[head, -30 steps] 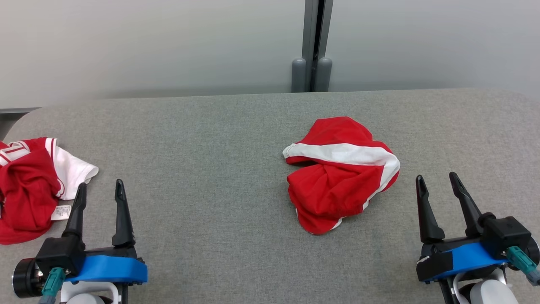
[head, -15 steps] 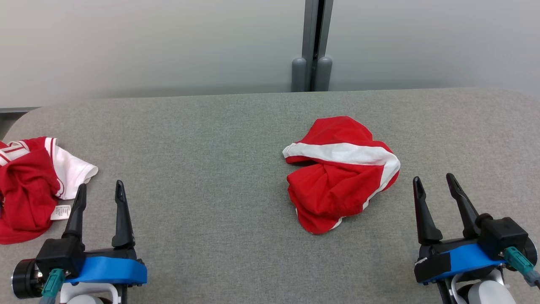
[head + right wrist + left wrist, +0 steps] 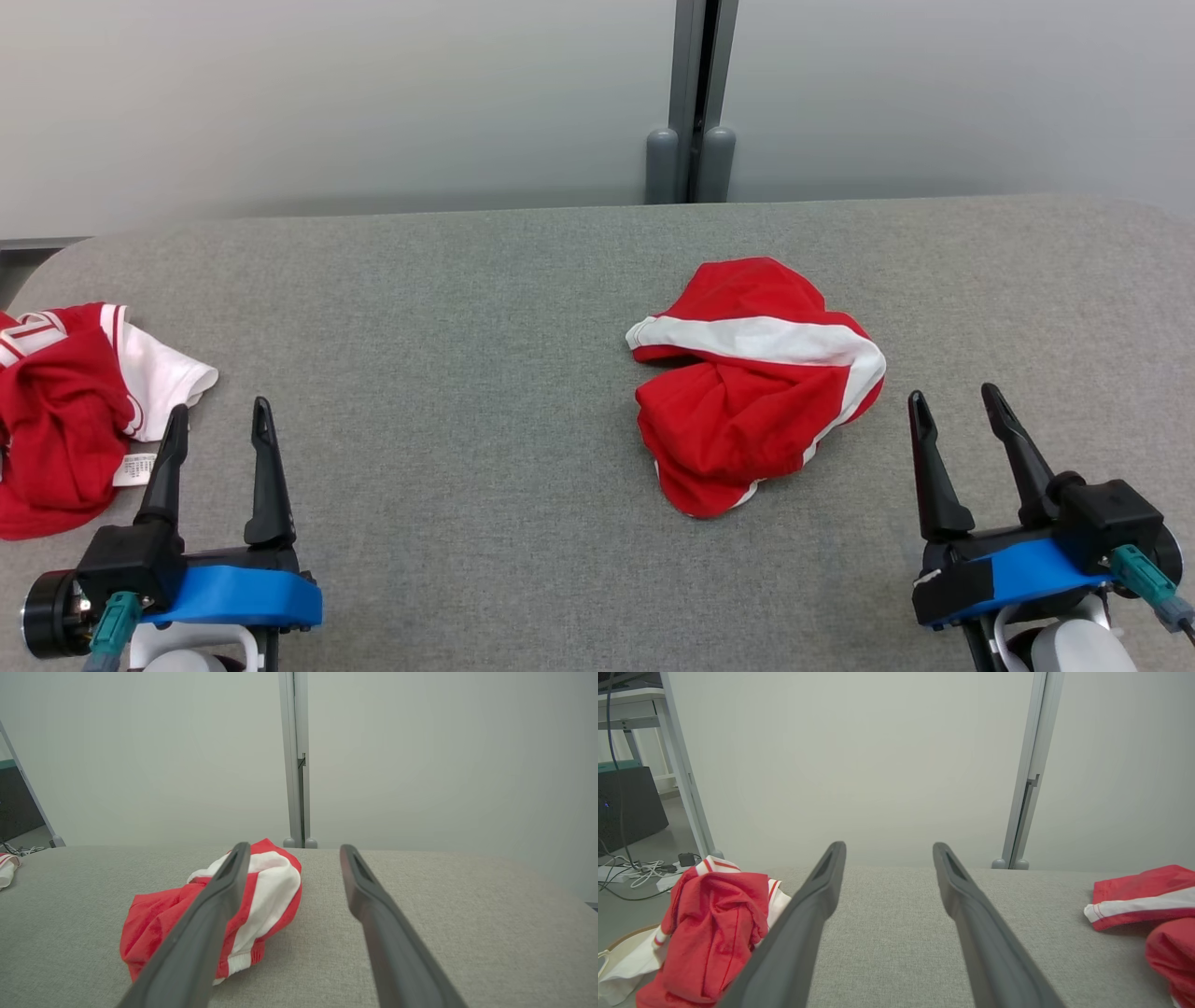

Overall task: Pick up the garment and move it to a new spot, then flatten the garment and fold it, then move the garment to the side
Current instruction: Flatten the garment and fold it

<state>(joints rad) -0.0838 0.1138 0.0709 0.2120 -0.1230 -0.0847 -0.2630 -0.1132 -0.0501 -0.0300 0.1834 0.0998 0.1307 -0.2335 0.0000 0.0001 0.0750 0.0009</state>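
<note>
- On the grey bench (image 3: 467, 308), a little toward 3 o'clock of its middle: crumpled red garment (image 3: 747, 401) with a white stripe, lying loose, held by nothing.
- At 3 o'clock of it: right tool (image 3: 953, 393), wide open and empty, near but not touching.
- Far off at 9 o'clock: left tool (image 3: 219, 408), wide open and empty.
- Just beside it, at 9 o'clock: bunched red shirt (image 3: 65, 420) with white sleeve.

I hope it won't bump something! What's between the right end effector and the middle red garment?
Nothing. In the head view, bare grey table lies between the right end effector and the red garment.
</note>
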